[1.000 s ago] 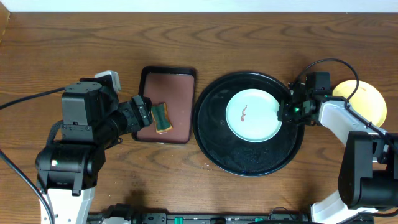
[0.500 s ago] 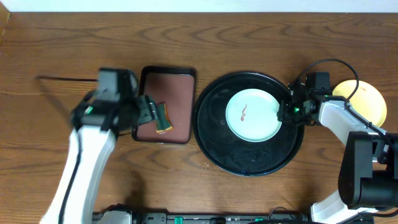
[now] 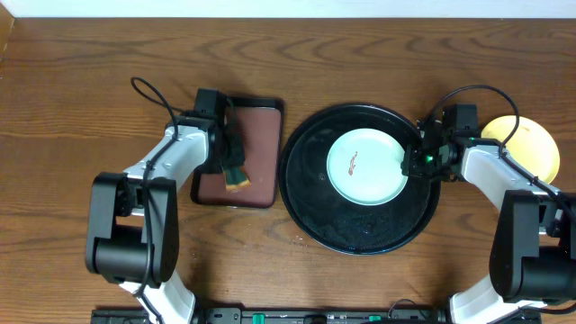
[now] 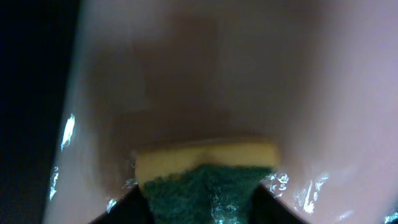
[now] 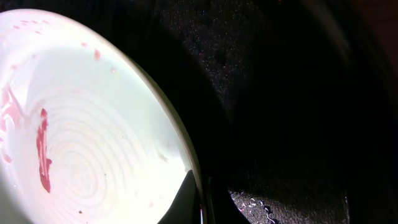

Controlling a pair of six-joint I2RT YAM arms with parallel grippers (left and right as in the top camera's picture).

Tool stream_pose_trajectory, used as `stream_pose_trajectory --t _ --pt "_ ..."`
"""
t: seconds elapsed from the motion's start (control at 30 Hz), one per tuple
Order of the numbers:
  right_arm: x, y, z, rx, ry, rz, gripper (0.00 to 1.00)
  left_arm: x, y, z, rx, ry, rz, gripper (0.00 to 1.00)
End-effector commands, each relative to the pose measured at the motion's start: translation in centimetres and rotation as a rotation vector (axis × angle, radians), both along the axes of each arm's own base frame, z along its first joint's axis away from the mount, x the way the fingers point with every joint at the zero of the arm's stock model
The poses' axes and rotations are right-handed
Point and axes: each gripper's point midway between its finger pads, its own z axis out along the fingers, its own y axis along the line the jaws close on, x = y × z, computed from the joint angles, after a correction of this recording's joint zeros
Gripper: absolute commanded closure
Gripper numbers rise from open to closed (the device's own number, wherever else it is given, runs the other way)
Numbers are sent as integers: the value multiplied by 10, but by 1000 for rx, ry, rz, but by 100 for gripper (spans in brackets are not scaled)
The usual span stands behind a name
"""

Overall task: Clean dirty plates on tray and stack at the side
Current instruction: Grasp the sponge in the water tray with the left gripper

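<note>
A pale mint-blue plate [image 3: 364, 166] with a reddish smear [image 5: 42, 149] lies in the round black tray [image 3: 360, 229]. My right gripper [image 3: 407, 165] is shut on its right rim; in the right wrist view the rim runs between the fingertips [image 5: 203, 202]. A pale yellow plate [image 3: 529, 146] rests on the table to the right of the tray. Over the brown tray [image 3: 259, 126], my left gripper [image 3: 231, 160] is closing around a green and yellow sponge [image 4: 205, 186], with a dark finger on each side.
The brown rectangular tray [image 4: 217, 74] sits just left of the black tray, their rims almost touching. A black cable [image 3: 148, 94] from the left arm loops over the wood. The right arm's cable [image 3: 477, 88] arcs above the yellow plate.
The left arm has swung in from the left and stretched out over the brown tray. Its jaws are closing from wide open around the sponge. The right arm and the plate have not moved.
</note>
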Motion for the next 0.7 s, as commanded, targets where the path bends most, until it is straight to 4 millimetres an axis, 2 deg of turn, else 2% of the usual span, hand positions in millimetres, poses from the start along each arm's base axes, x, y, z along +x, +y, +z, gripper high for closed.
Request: stream_pose_trajectory --t 0.0,0.03,0.13,0.23,0.27,0.33,0.43,0.53,0.67 --pt "-9 -2 -13 -26 53 -17 99 -10 8 -28 46 73 5 85" --pt "-9 -2 -13 -26 55 -20 99 -11 8 -29 46 76 5 92" --pt "-9 -2 -13 -26 55 -19 99 -9 5 -21 29 62 2 92" --pt "-10 -2 -13 -26 55 -19 99 -3 5 2 25 30 2 92" --pt "-10 -2 -13 -26 55 -20 99 -2 5 10 23 17 2 85" --pt "-10 -2 -13 -26 55 -20 99 -1 4 26 19 -11 3 62" --pt "-10 -2 -13 -26 55 -20 99 -8 4 41 11 -17 0 43" --pt "-10 -2 -13 -26 55 -20 99 -26 1 41 8 48 -9 42" --pt "-10 -2 -13 -26 55 -20 99 -52 -8 27 11 140 -33 42"
